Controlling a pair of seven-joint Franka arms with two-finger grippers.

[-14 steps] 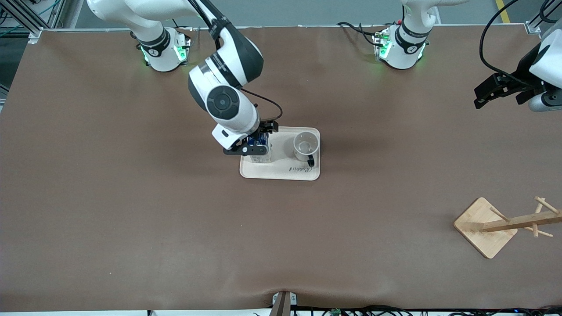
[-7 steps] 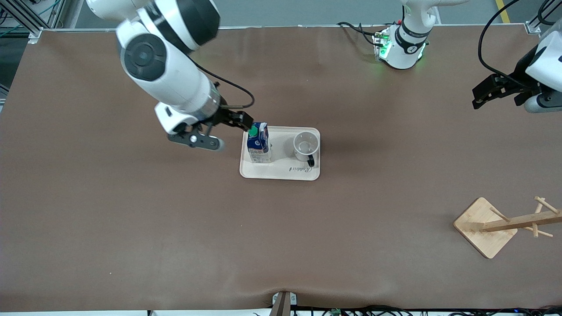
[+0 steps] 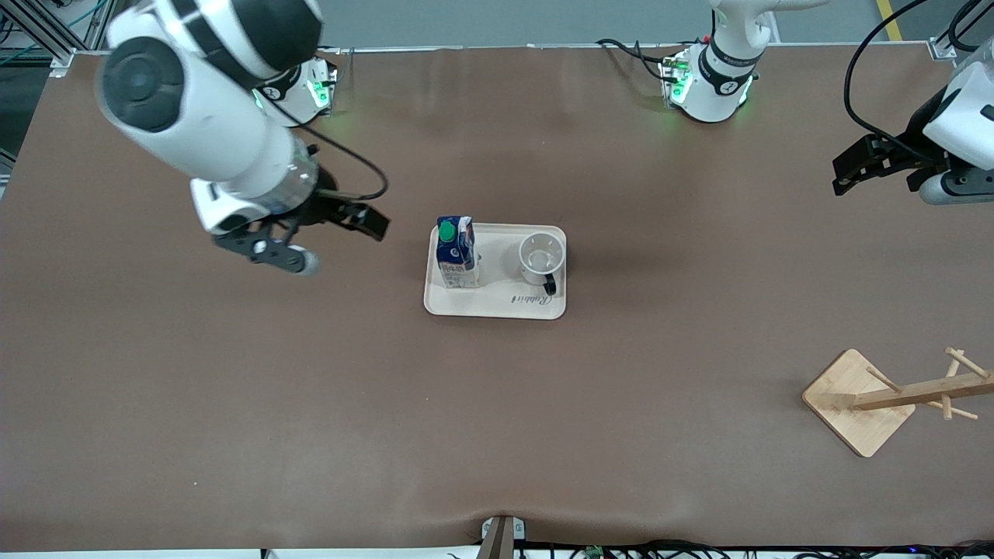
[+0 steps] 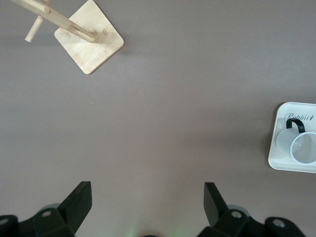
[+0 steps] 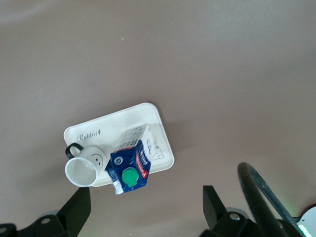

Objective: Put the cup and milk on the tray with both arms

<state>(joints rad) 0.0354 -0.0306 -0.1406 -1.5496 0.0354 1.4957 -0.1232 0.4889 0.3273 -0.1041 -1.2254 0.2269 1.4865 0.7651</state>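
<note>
Both task items stand on the tray (image 3: 495,304) at the centre of your front view: the milk (image 3: 456,252) upright at the end toward the right arm, the cup (image 3: 540,260) beside it (handle toward the camera). Your right gripper (image 3: 326,237) hangs empty, fingers spread, over bare table (image 3: 311,388) in the upper left of the frame. Your left gripper (image 3: 874,164) waits at the upper right edge, fingers apart, over bare table.

Released and pulling away: right tool (image 3: 330,237), open around the milk (image 3: 456,252) a second ago, still open and now up over bare counter (image 3: 233,373) toward the right arm's end, well clear of the carton. Milk left standing alone on the tray (image 3: 497,307). Left tool (image 3: 874,164) stayed in place.
</note>
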